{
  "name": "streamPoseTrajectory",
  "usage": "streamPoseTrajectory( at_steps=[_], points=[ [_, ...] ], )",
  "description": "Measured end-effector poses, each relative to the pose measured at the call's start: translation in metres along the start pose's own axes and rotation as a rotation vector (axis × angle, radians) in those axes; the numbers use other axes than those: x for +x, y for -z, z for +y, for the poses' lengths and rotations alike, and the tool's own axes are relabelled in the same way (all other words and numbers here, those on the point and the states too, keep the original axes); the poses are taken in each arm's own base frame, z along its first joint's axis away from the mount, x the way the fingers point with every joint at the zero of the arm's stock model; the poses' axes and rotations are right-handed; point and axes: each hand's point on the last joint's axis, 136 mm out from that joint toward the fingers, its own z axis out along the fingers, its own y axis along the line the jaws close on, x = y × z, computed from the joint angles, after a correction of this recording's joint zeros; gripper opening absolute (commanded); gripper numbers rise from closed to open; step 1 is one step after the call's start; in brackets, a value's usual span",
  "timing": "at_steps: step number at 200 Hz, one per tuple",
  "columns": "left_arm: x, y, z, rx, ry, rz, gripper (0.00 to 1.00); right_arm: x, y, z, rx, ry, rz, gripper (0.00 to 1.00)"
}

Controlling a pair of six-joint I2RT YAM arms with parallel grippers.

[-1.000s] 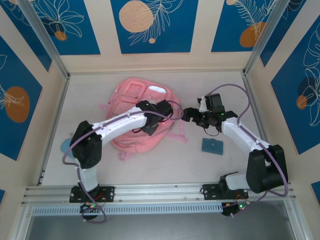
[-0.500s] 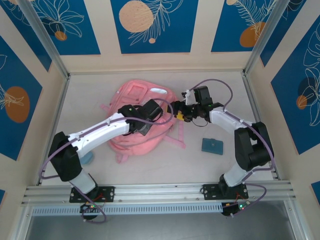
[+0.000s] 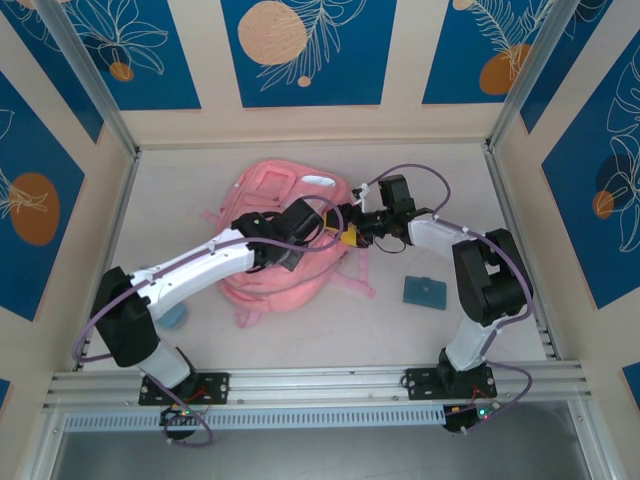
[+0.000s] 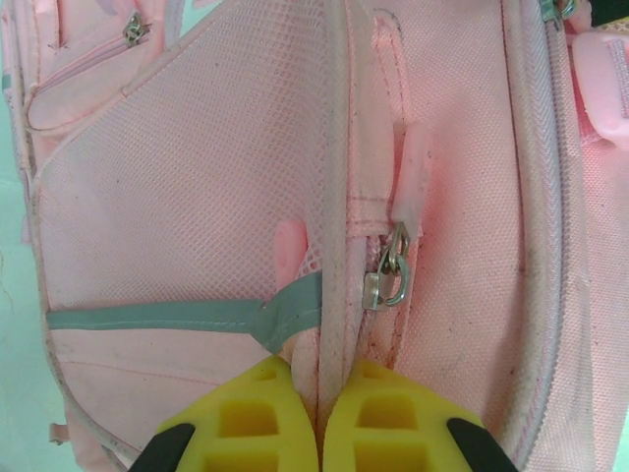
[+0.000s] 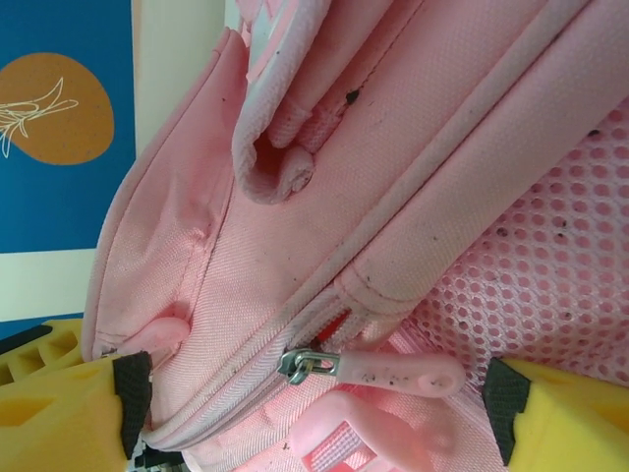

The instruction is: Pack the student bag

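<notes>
The student bag point(image 3: 265, 190), a soft pink backpack, lies flat in the middle of the table. My left gripper point(image 3: 322, 235) rests on its right half. In the left wrist view this gripper point(image 4: 319, 398) is shut on a raised pink seam of the bag, just below a metal zipper slider point(image 4: 386, 280). My right gripper point(image 3: 352, 228) is at the bag's right edge. It point(image 5: 314, 393) stands open, its yellow fingers point(image 5: 59, 398) wide on either side of a zipper pull point(image 5: 393, 372) with a pink tab, and nothing is pinched.
A small teal case point(image 3: 425, 291) lies on the table right of the bag, under the right forearm. Another teal item point(image 3: 173, 316) peeks out beside the left arm. Pink straps point(image 3: 355, 280) trail from the bag. Walls enclose the table on three sides.
The right gripper has moved left, from beside the bag onto its right edge. The left arm has risen a little while its gripper stayed shut on the bag.
</notes>
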Motion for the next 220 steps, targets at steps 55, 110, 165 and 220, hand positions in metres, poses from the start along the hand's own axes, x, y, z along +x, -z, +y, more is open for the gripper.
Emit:
streamPoseTrajectory(
  at_steps=[55, 110, 165, 220],
  points=[
    [0.001, -0.001, -0.002, 0.009, 0.019, 0.002, 0.00, -0.002, -0.011, 0.001, -0.086, -0.028, 0.041, 0.89],
    [0.003, 0.000, 0.001, -0.003, 0.047, 0.007, 0.00, -0.003, -0.004, 0.010, -0.172, -0.051, 0.050, 0.81],
    [0.003, 0.000, 0.001, -0.003, 0.063, 0.010, 0.00, 0.013, 0.012, 0.021, -0.177, -0.055, 0.064, 0.65],
    [0.003, 0.000, 0.001, -0.002, 0.063, 0.010, 0.00, 0.021, 0.013, 0.017, -0.158, -0.079, 0.088, 0.42]
  ],
)
